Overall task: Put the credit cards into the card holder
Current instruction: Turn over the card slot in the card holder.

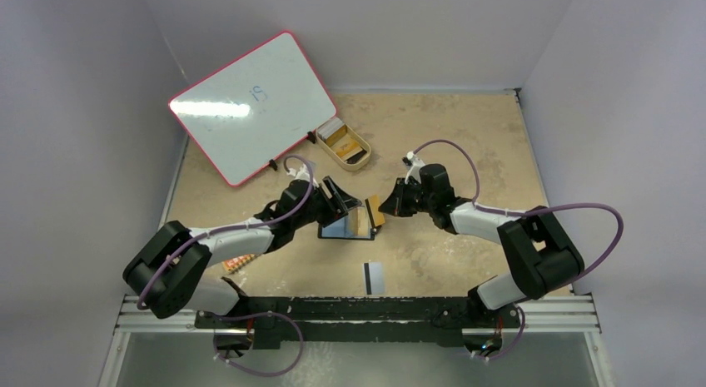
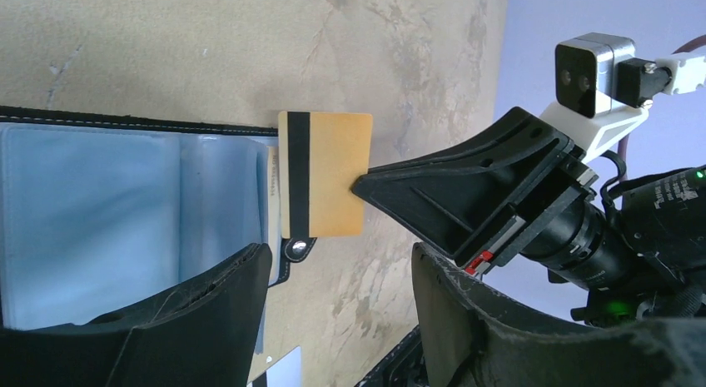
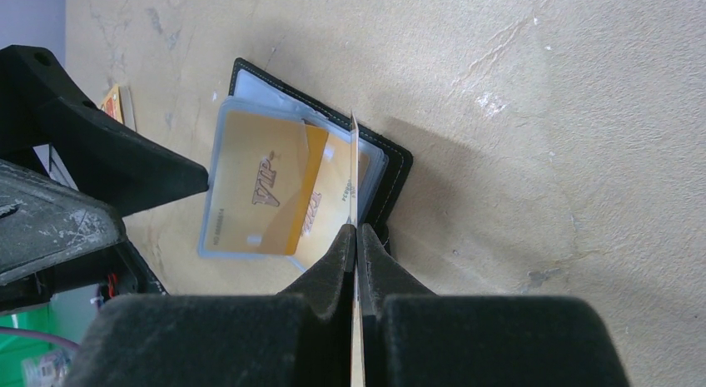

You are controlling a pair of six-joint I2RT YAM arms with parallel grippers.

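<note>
The card holder [image 1: 343, 229] lies open mid-table, a black wallet with grey-blue pockets [image 2: 125, 212]. A gold VIP card [image 3: 258, 187] sits in a pocket. My right gripper [image 3: 356, 230] is shut on an orange-gold credit card [image 2: 329, 175] with a black stripe. That card is held at a slant, its striped end at the holder's right edge by the snap tab [image 2: 295, 248]. My left gripper [image 2: 341, 254] is open with nothing between its fingers, one finger [image 2: 208, 320] over the pockets. A second credit card [image 1: 374, 276], grey with a black stripe, lies flat nearer the arm bases.
A pink-rimmed whiteboard [image 1: 254, 104] leans at the back left. Beside it stands a tan oval tray [image 1: 345, 143]. A small orange board [image 1: 240, 263] lies partly under my left arm. Grey walls enclose the table on three sides.
</note>
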